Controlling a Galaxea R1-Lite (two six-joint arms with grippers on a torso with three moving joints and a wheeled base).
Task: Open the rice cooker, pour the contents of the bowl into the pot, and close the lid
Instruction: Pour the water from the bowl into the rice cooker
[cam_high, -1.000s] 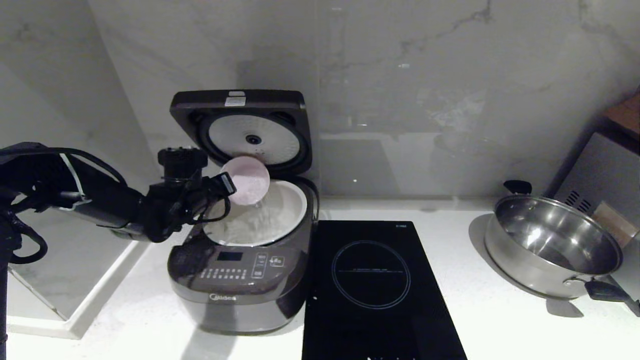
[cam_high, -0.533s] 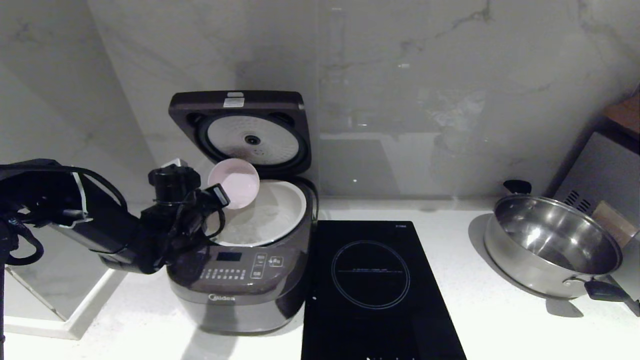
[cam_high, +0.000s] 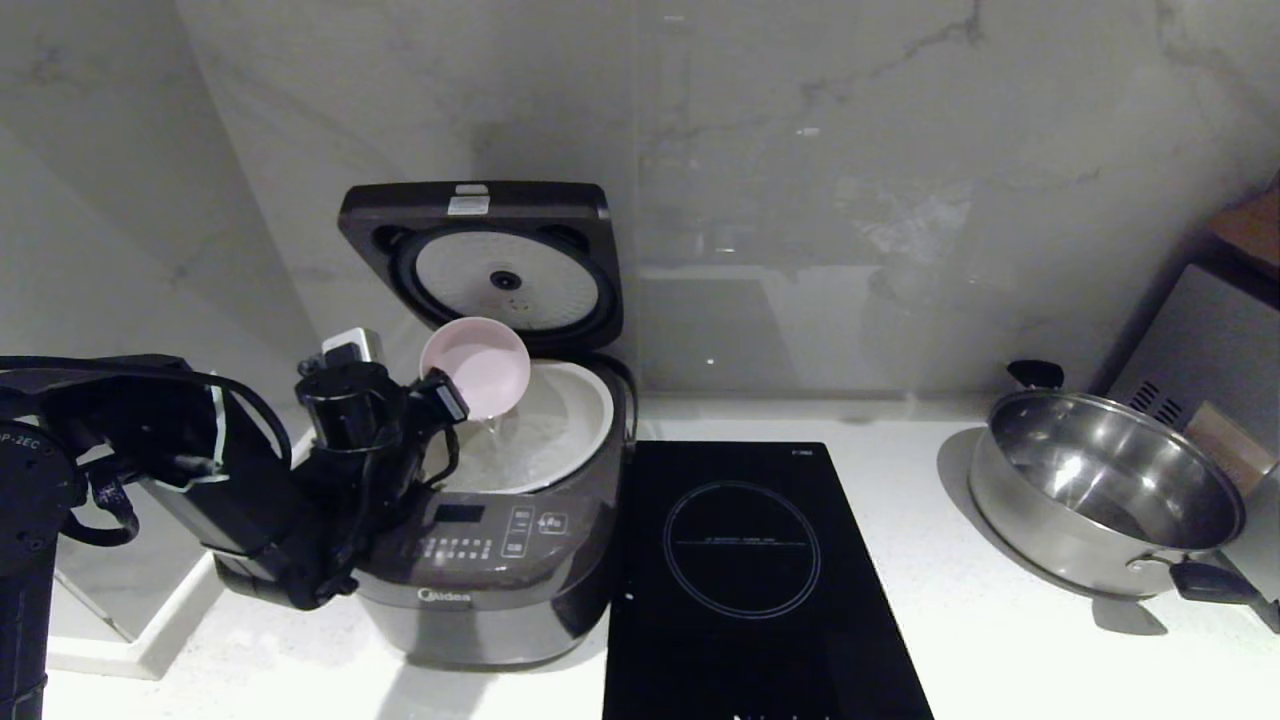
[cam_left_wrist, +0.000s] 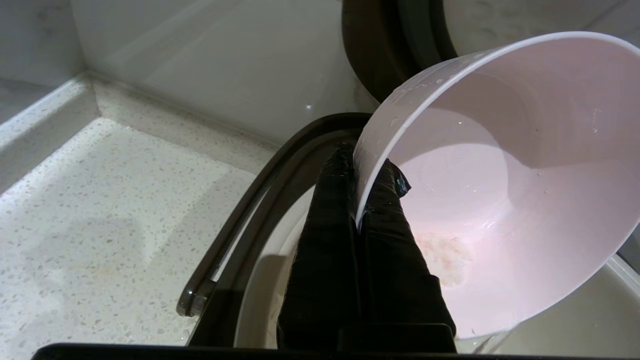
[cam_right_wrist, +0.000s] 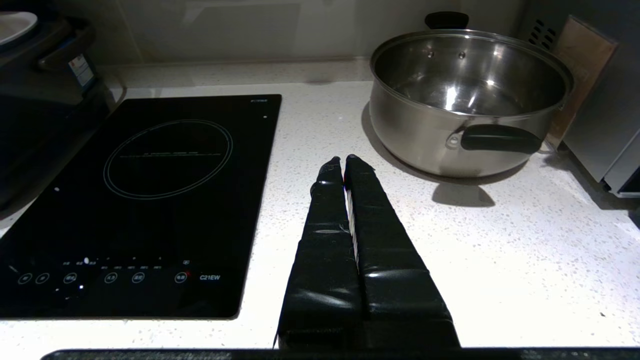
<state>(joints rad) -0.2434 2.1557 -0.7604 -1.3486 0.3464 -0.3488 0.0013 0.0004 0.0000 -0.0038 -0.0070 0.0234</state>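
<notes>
The left hand (cam_high: 445, 395) is clenched on the rim of the bowl (cam_high: 476, 367), one finger inside the wall and the other outside, the two pressed tight with only the thin wall between them, as the left wrist view shows (cam_left_wrist: 357, 195). The bowl (cam_left_wrist: 500, 180) hangs tilted above the left rear part of the pot (cam_high: 560, 440), clear of it, its open mouth turned toward the robot and somewhat up, its lower edge dipping toward the pot. A thin trickle falls from that lower edge into the pot. Inside the bowl a small pale smear clings to the wall near the fingers, with scattered droplets around it.

The cooker (cam_high: 480, 570) stands on the white surface (cam_high: 1000, 640), its button panel facing the robot. Its lid (cam_high: 480, 255) stands upright at the back, the round inner plate facing forward. The left arm reaches in from the left, its wrist in front of the cooker's left corner.

Just right of the cooker lies a black hob (cam_high: 745, 570), touching or nearly touching its side. A steel pan (cam_high: 1100, 490) sits well apart at the right.

The right hand (cam_right_wrist: 342, 160) hovers above the surface between hob (cam_right_wrist: 150, 200) and pan (cam_right_wrist: 470, 100), fingers closed together on nothing.
</notes>
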